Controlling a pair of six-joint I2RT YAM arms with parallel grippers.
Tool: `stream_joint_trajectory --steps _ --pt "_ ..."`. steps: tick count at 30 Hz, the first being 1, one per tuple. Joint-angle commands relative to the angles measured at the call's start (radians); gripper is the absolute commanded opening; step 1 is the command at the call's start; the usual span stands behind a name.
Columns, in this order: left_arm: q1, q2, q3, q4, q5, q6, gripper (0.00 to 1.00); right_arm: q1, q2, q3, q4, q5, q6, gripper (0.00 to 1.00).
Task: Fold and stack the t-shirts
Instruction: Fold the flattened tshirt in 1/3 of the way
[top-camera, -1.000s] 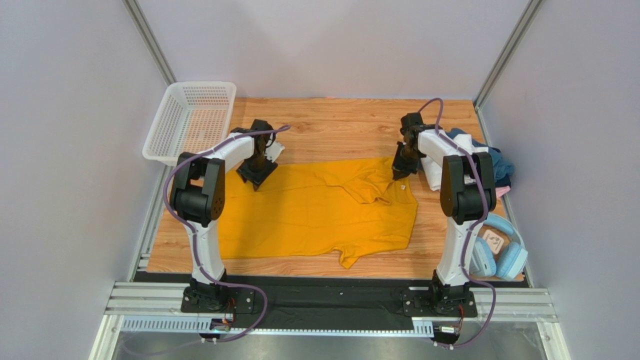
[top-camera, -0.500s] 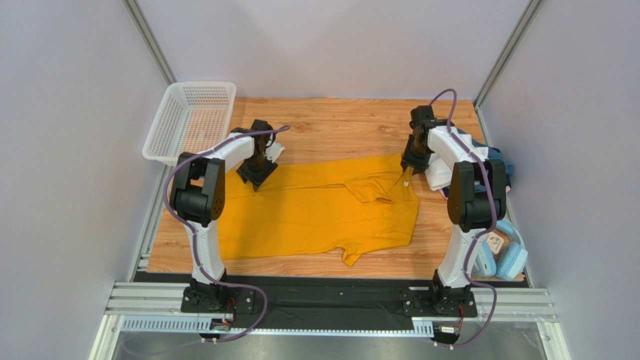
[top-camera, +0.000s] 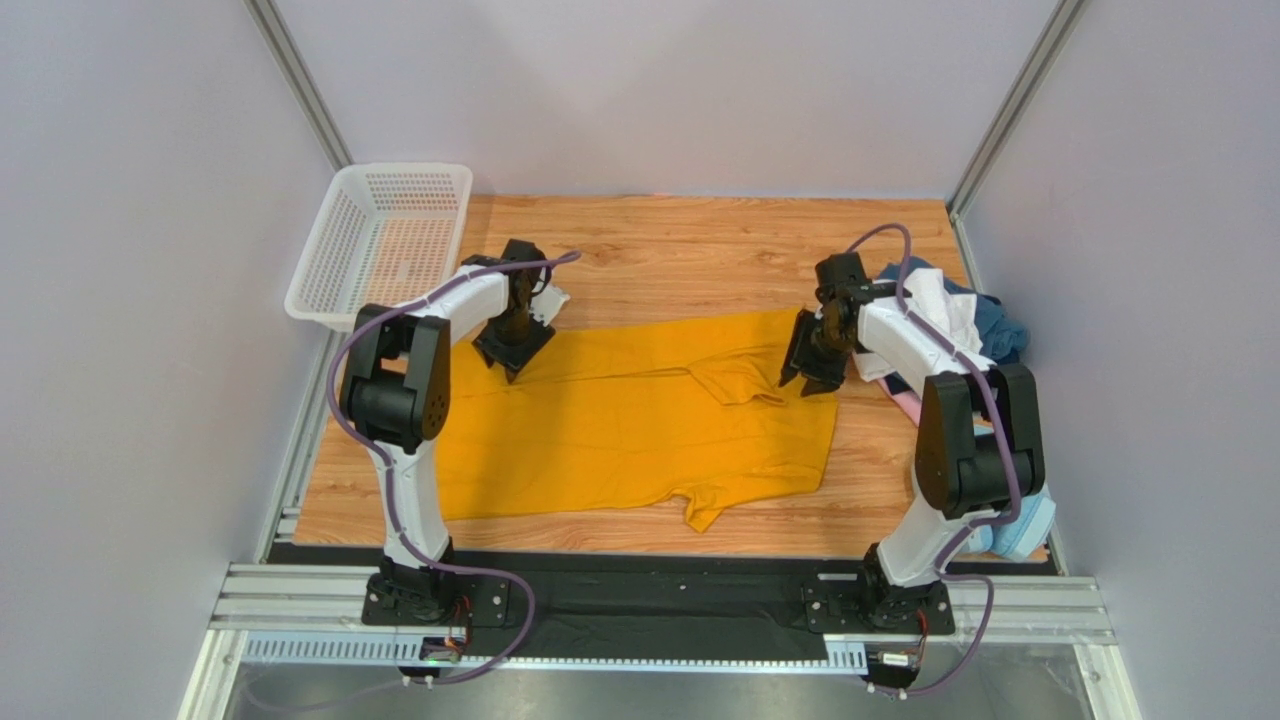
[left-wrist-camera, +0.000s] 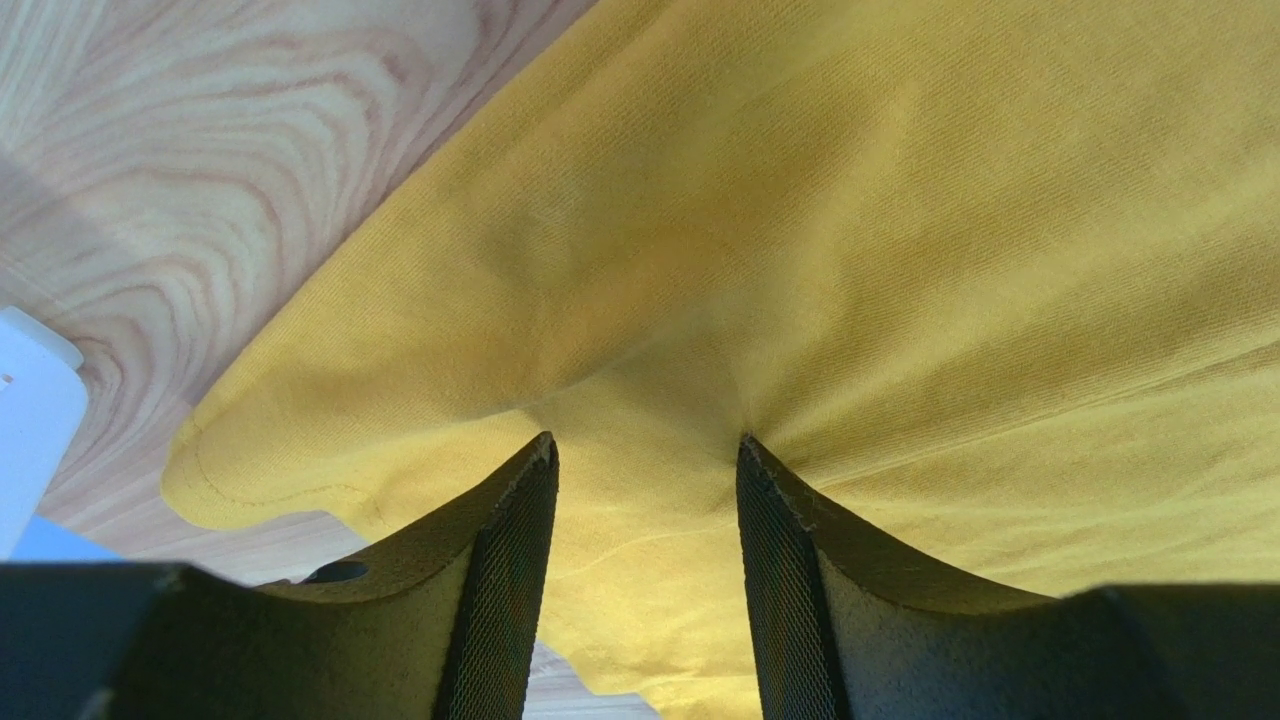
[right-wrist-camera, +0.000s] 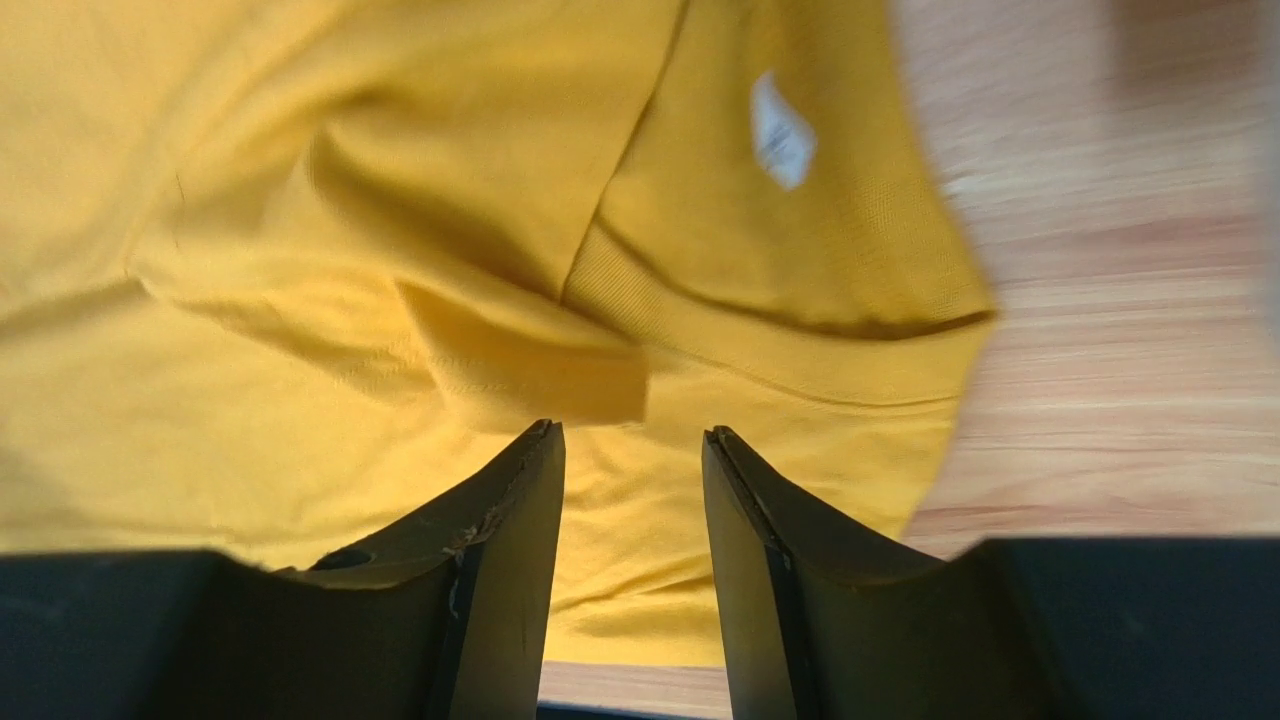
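Observation:
A mustard-yellow t-shirt (top-camera: 631, 428) lies spread across the wooden table (top-camera: 676, 248), with its collar to the right and one sleeve at the near edge. My left gripper (top-camera: 511, 357) rests on its far left corner. In the left wrist view that gripper (left-wrist-camera: 646, 443) is open, its tips pressing into the yellow cloth (left-wrist-camera: 902, 225). My right gripper (top-camera: 809, 372) hovers over the collar end. In the right wrist view it (right-wrist-camera: 631, 431) is open, with the shirt (right-wrist-camera: 301, 375) and its white neck label (right-wrist-camera: 781, 132) lying loose below. More t-shirts, white (top-camera: 947, 308), dark blue (top-camera: 1004, 330) and pink (top-camera: 906, 396), are heaped at the right edge.
A white mesh basket (top-camera: 383, 240) sits tilted at the far left corner. Light-blue headphones (top-camera: 1029, 525) lie at the near right, partly behind the right arm. Grey walls enclose the table on three sides.
My right gripper has opened and let go of the shirt's collar end, then drawn back slightly toward the near side. Its elbow swung right. The left arm has not moved.

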Motion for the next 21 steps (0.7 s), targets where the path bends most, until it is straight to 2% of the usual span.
stream_joint_trajectory --steps 1,8,15,21 --pt "0.005 0.004 0.026 -0.032 0.011 0.01 0.54 0.029 0.001 -0.088 0.113 -0.155 0.045 0.45" --pt "0.005 0.004 0.028 -0.035 0.003 0.01 0.54 0.032 0.038 -0.085 0.132 -0.194 0.046 0.42" --pt "0.005 0.008 0.029 -0.037 0.006 0.009 0.54 0.032 0.036 -0.079 0.126 -0.152 0.034 0.16" --pt "0.005 0.01 0.032 -0.035 0.006 0.009 0.54 0.032 0.02 -0.085 0.11 -0.128 0.022 0.13"
